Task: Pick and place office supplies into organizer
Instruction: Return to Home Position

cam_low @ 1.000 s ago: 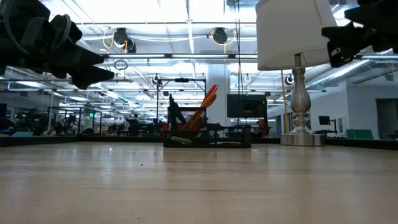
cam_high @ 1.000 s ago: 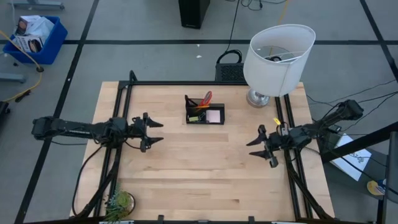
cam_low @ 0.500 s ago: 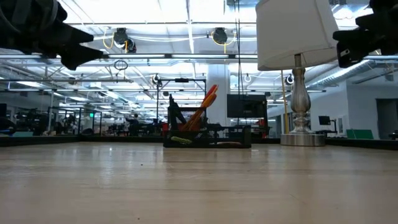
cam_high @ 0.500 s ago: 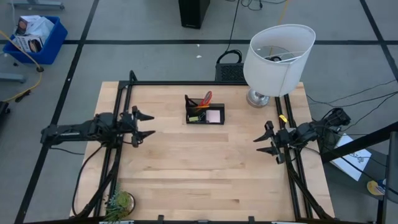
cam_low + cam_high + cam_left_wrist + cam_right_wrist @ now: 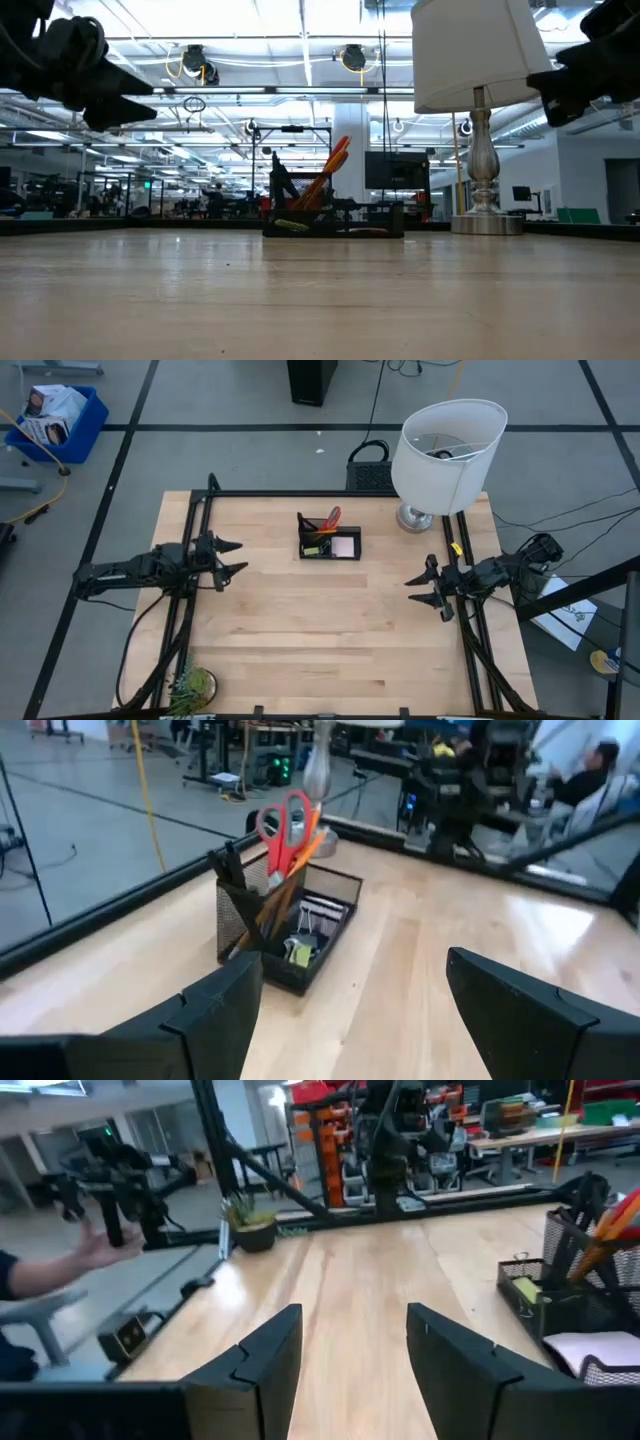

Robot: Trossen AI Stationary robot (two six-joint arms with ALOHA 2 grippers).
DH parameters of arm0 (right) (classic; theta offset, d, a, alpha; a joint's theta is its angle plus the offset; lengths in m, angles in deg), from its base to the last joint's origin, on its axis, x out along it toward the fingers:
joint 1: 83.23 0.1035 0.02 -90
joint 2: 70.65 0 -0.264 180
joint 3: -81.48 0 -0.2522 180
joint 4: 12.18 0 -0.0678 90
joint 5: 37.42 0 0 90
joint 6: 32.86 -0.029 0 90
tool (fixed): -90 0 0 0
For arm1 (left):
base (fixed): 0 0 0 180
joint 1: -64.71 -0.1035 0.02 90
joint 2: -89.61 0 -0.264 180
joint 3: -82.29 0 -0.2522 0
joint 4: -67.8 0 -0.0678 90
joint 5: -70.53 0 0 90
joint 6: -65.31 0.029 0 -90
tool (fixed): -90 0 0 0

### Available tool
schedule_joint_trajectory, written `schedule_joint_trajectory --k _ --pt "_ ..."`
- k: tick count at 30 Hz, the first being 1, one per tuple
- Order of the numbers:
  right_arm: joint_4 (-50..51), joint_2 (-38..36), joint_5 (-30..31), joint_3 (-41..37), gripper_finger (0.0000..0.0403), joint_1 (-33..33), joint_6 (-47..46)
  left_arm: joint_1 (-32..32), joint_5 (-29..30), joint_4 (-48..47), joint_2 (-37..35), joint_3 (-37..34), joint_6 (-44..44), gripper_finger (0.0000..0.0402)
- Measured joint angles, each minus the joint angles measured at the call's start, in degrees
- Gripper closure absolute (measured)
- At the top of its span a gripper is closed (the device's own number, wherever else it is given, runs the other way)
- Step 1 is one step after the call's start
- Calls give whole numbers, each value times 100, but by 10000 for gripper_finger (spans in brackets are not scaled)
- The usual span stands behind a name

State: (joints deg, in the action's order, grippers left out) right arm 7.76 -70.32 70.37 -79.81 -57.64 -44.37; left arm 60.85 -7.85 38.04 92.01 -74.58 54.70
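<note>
Organizer (image 5: 329,538): stood at the far middle of the table (image 5: 320,640), near the lamp (image 5: 445,445). Red scissors (image 5: 332,516) and orange pencils (image 5: 308,848) stood upright in its cup and the pink pad (image 5: 346,546) lay flat in the tray; pens and smaller bits were too small to tell apart. Left gripper (image 5: 242,556): over the table's left side, fingers spread wide, holding nothing; right gripper (image 5: 412,590): over the right edge, partly open and empty, both cut off by the low view's frame.

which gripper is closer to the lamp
Right. The right gripper hangs close to the lamp, on its side; the left gripper is far across, beyond the organizer.
</note>
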Motion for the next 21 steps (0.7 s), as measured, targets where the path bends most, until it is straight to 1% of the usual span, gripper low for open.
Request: schedule_joint_trajectory --k 2,11,15,21 --pt "-91 41 -6 -64 231 0 73 0 50 85 87 10 -194 80" --pt "-1543 160 17 -168 231 0 175 2 50 117 201 11 -260 80" --pt "-1801 163 17 -172 229 0 175 0 50 122 205 11 -263 80" --pt "-1798 165 14 -179 233 0 174 2 50 126 205 11 -265 80"
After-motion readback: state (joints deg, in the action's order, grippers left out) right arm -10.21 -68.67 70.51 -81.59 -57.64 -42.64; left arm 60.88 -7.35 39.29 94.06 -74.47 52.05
